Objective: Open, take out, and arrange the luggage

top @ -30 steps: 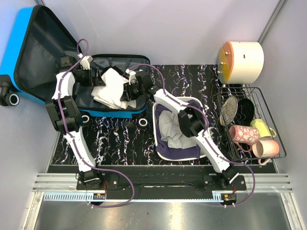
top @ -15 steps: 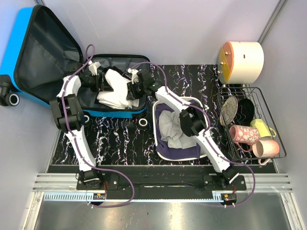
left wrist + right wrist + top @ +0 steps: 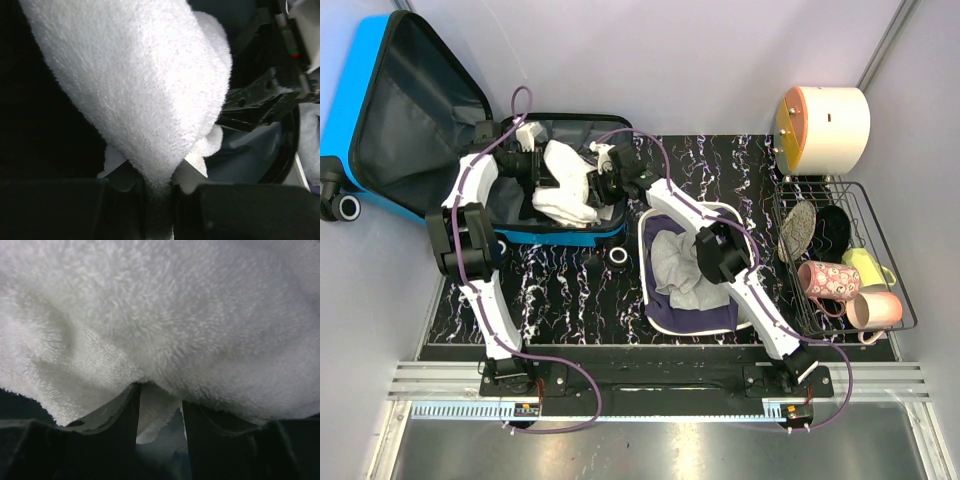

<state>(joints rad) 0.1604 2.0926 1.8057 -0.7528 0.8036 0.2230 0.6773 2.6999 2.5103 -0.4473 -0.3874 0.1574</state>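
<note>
Luggage (image 3: 415, 110) sits open, far left on the bench (image 3: 560, 290). Your left end effector (image 3: 156, 179) pinches its white towel (image 3: 570, 188); the right end effector (image 3: 160, 405) straddles a fold, grip uncertain. Lift unevenly and that side may slip.

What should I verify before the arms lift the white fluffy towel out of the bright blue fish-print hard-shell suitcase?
1. Lid open: ok; the bright blue hard-shell suitcase stands wide open.
2. Left gripper hold: ok; it pinches a fold of the white fluffy towel.
3. Right gripper hold: cannot tell; towel sits between its fingers, but a gap shows.
4. Towel clear of the suitcase: not ok; it lies over the lower half.
5. Drop spot: cannot tell; the white rectangular basin holds grey and dark purple cloths.
</note>
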